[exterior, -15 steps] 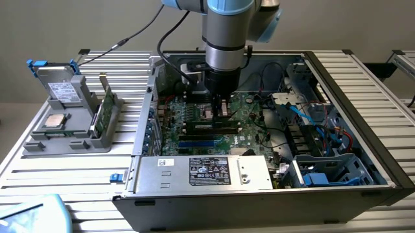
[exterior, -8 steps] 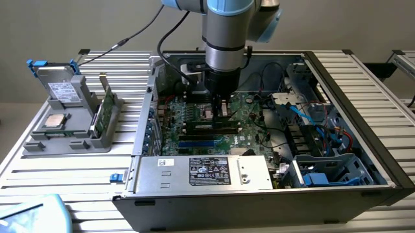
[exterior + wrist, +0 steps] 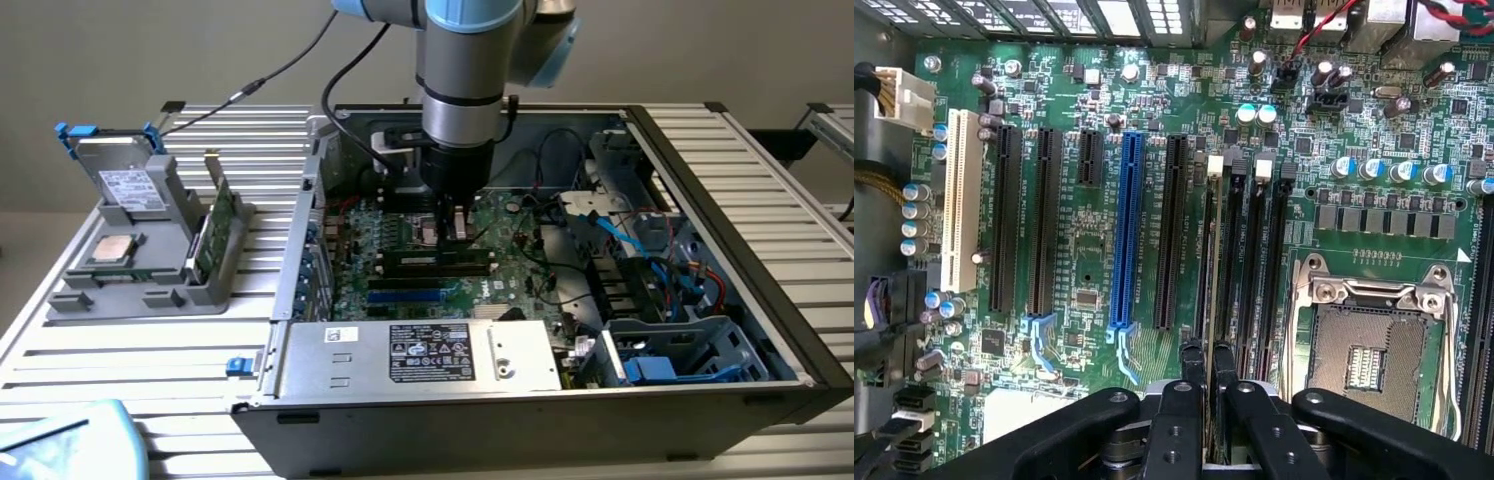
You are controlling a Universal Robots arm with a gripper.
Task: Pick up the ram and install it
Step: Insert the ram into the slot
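Note:
My gripper (image 3: 454,228) reaches down inside the open computer case (image 3: 747,230), just over the motherboard (image 3: 400,250). In the wrist view the two black fingers (image 3: 1189,365) stand close together, shut on the ram (image 3: 1211,260). The ram shows edge-on as a thin dark strip running along one of the black memory slots (image 3: 1266,260), beside the processor socket (image 3: 1364,350). How deep it sits in the slot I cannot tell. Another green stick (image 3: 218,225) stands upright in the grey holder (image 3: 134,290) on the exterior view's left.
The holder also carries a square silver processor chip (image 3: 111,250) and a silver drive (image 3: 131,185). Inside the case are a power supply (image 3: 427,355), a blue drive cage (image 3: 667,360) and loose cables (image 3: 627,225). Long expansion slots (image 3: 1124,230) lie beside the memory slots.

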